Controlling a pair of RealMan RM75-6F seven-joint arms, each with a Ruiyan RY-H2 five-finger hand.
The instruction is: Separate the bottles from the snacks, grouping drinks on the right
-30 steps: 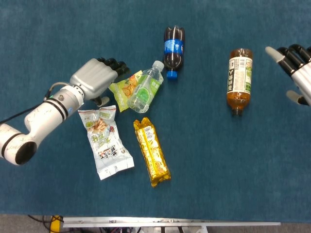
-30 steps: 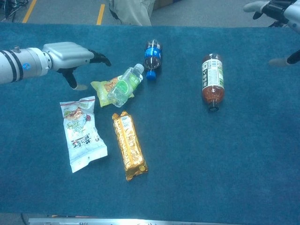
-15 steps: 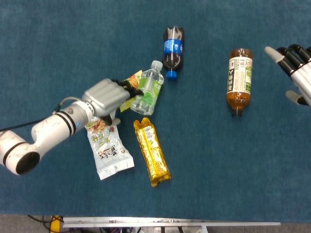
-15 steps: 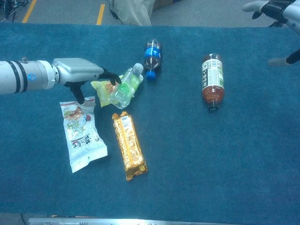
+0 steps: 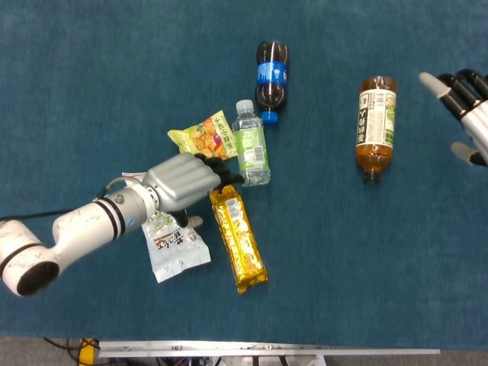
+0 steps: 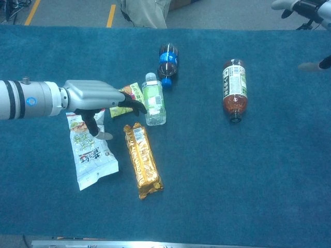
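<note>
The left robot hand [image 5: 183, 180] hovers spread, holding nothing, its fingertips at the water bottle [image 5: 251, 142] beside the yellow snack bag [image 5: 203, 135]. The right robot hand [image 5: 467, 103] is open at the table's [image 5: 366, 259] far right. The chest view alone shows a grey floor [image 6: 67, 13] with yellow lines behind the blue carpeted table.

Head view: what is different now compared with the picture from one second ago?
The left hand moved right and toward the near edge, its fingertips now at the clear green-label bottle. That bottle slid right, off the yellow-green snack bag, and turned more upright in the picture. The hand does not grip it. The cola bottle, the tea bottle, the gold snack bar and the right hand stayed.
</note>
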